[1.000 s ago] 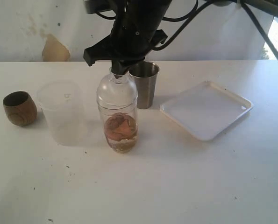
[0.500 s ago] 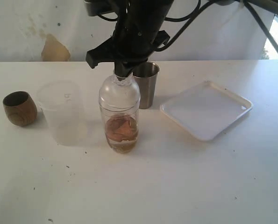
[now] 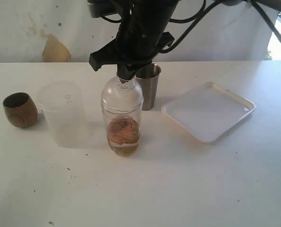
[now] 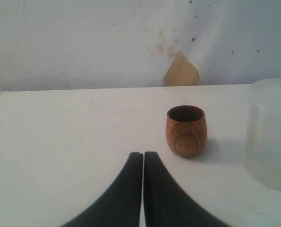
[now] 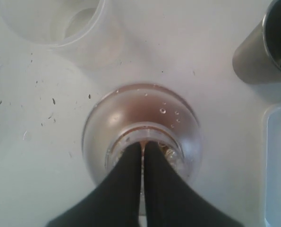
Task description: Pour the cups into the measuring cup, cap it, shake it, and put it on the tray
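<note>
The clear measuring cup stands mid-table with brownish contents low inside and a clear domed cap on it. My right gripper is directly above it, shut, its fingertips resting in the cap's small top opening. The steel tumbler stands just behind the measuring cup and the frosted plastic cup to its left. At far left sits the brown wooden cup. My left gripper is shut and empty, well above the table short of the wooden cup. The white tray lies at right, empty.
A white wall with a tan patch runs behind the table. Black cables hang from the right arm above the steel tumbler. Small dark specks dot the tabletop beside the measuring cup.
The right gripper has come down slightly and shifted right with the capped measuring cup under its tips; the cup stands a little further right.
</note>
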You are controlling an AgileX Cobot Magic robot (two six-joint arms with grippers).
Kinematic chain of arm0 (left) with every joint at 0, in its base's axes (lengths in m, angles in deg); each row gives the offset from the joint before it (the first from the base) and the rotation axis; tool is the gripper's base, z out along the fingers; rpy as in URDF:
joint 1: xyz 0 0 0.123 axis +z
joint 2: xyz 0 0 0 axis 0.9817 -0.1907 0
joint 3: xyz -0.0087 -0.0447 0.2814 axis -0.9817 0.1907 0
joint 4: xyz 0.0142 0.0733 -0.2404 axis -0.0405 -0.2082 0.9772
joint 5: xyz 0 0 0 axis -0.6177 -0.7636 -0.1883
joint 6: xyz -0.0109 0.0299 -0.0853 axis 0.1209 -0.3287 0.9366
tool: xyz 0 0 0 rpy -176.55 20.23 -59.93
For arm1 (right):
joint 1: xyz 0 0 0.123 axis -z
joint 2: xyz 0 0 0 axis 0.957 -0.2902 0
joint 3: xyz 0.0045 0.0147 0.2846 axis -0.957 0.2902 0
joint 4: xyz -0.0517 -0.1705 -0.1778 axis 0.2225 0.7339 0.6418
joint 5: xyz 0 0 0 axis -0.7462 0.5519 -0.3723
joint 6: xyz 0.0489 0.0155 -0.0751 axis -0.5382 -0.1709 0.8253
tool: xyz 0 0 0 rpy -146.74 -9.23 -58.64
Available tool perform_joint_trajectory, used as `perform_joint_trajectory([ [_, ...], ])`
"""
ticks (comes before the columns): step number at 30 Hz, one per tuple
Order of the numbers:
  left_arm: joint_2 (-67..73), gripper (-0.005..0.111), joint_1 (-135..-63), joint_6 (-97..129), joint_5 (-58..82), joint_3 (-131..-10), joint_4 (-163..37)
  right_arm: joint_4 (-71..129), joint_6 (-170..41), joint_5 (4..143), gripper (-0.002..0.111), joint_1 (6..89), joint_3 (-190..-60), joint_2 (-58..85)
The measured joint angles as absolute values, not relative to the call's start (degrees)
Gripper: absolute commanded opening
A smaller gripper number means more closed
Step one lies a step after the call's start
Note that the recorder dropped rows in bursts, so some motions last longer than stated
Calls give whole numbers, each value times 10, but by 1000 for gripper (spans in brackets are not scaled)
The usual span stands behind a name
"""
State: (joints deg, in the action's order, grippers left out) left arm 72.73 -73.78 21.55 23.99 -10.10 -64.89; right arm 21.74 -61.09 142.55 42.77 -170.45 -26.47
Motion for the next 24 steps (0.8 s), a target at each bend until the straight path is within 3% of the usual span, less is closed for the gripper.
perform_joint_trajectory([
  [24,727,1,-738,216,240,-101,-649,290,-611,1407,0,395,-1682,-254],
])
